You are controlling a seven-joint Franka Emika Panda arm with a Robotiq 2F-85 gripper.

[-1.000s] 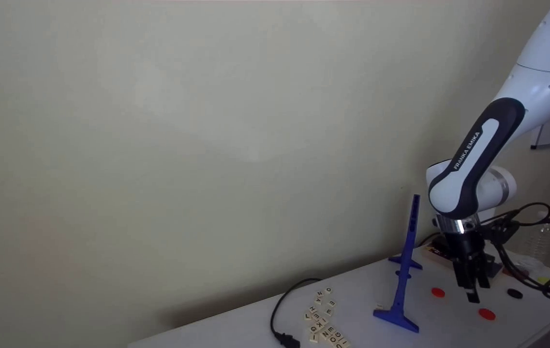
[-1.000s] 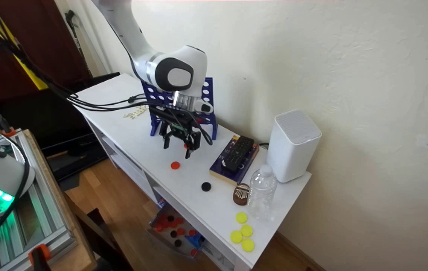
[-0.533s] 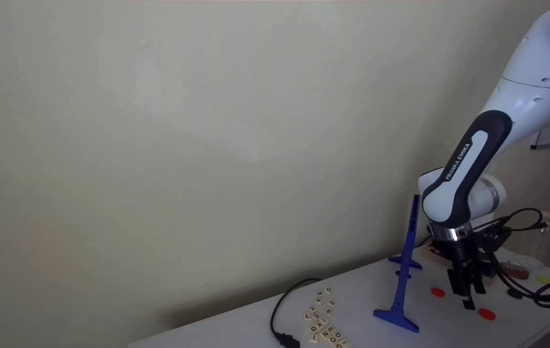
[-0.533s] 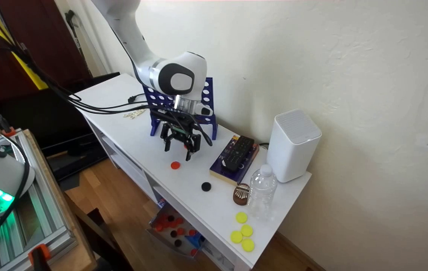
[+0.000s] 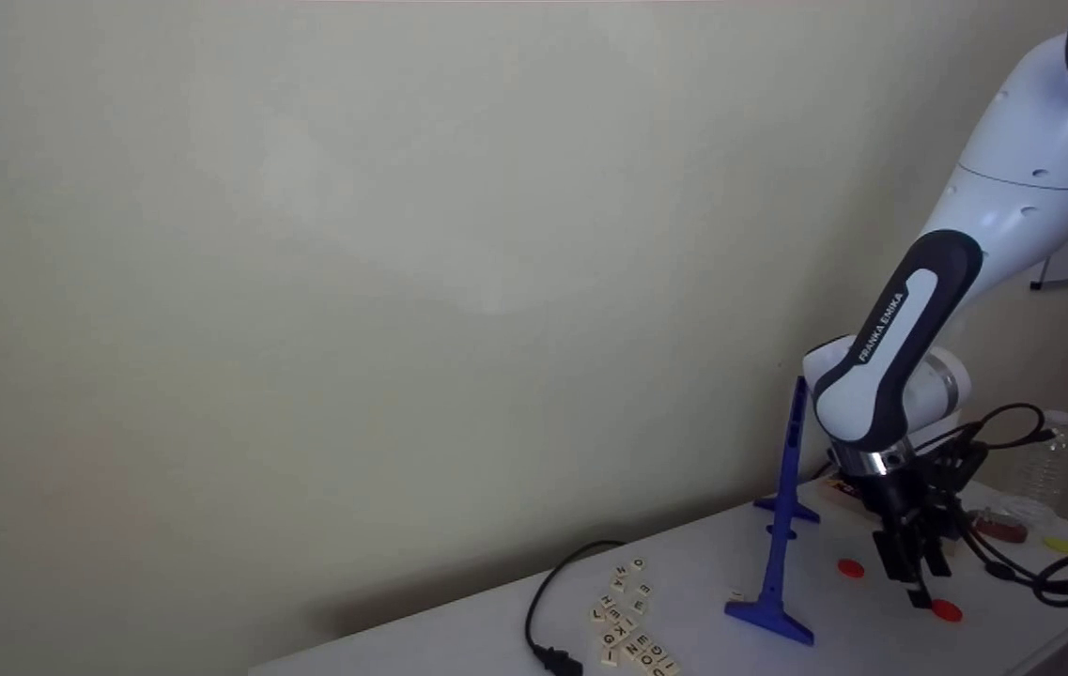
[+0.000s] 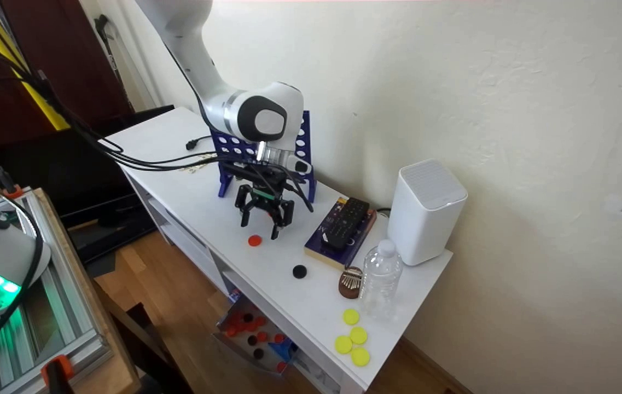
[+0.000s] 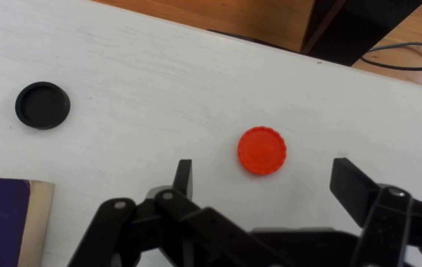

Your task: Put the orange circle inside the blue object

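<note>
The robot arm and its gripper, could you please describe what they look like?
The arm is rounded and white, with dark trim bearing FRANKA EMIKA lettering. A silvery collar sits between it and the black gripper, which has two jointed fingers. Loose black cables run out from beside the collar.

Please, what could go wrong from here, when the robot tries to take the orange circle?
The orange circle lies flat and looks thin, so the open gripper may slip off it or press the white table.

In an exterior view, the arm appears very close to the top of the blue object, though I cannot tell if they touch; it might knock it.
</note>
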